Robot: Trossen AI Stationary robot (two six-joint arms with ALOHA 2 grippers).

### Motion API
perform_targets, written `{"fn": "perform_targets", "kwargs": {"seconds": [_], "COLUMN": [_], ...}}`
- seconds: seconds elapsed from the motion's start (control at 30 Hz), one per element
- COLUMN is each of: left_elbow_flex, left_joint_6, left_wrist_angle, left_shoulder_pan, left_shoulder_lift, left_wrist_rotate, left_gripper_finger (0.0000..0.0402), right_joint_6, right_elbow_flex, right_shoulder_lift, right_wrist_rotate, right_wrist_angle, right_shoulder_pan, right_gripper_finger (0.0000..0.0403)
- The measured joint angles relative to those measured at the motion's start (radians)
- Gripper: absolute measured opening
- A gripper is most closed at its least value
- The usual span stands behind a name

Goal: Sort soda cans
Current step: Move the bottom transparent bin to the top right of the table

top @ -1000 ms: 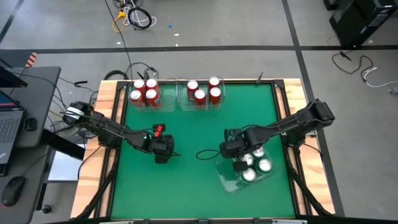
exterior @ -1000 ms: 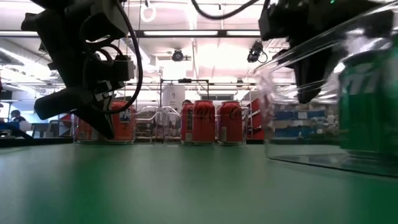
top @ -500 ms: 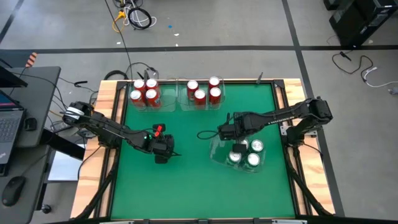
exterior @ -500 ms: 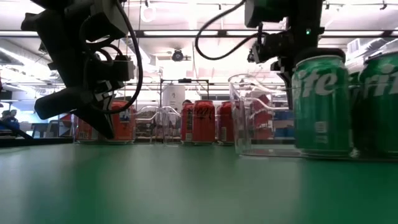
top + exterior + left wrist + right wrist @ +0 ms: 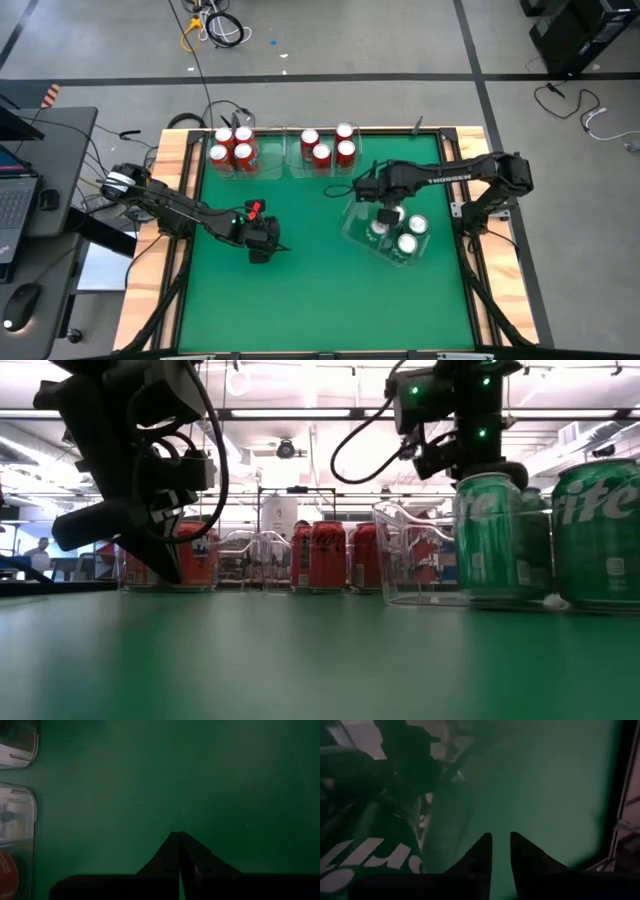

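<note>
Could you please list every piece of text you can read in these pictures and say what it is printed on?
"ite": white letters on the right-hand green can in the low view, the word's start cut off.
Script logo on the red cans at the back: too blurred to read.
Lettering on the right arm: too small to read.

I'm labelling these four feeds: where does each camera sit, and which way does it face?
High: overhead, straight down on the table; both arms, red cans, bin of green cans.
Low: table height, level toward the room; arms hang in from above.
Left wrist: down at the mat past shut fingers.
Right wrist: past slightly parted fingers beside a green can.
High and low share both can groups.
</note>
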Motion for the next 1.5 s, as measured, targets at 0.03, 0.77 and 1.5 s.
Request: {"fn": "perform_targets", "kwargs": {"seconds": [0.03,0.77,1.5], "left_elbow_flex": [0.0,0.0,0.0], "left_joint_6": [0.0,-0.005,-0.043], "left_wrist_angle": [0.0,-0.004,-0.057], "left_shoulder_pan": [0.0,0.0,0.0], "left_shoulder_lift": [0.0,0.0,0.0], "left_wrist_rotate": [0.0,0.0,0.028], "left_gripper_finger": [0.0001,0.0001,0.0001], "right_joint_6": [0.0,0.123,0.817], "right_elbow_flex": [0.0,0.252,0.01], "right_shoulder_lift": [0.0,0.004,0.004], "right_wrist_rotate": [0.001,-0.288,-0.204], "right_wrist_angle": [0.0,0.027,0.352], "right_shoulder_pan": [-0.012,0.039,0.497], "right_gripper_finger": [0.0057,0.0225,0.0002]}}
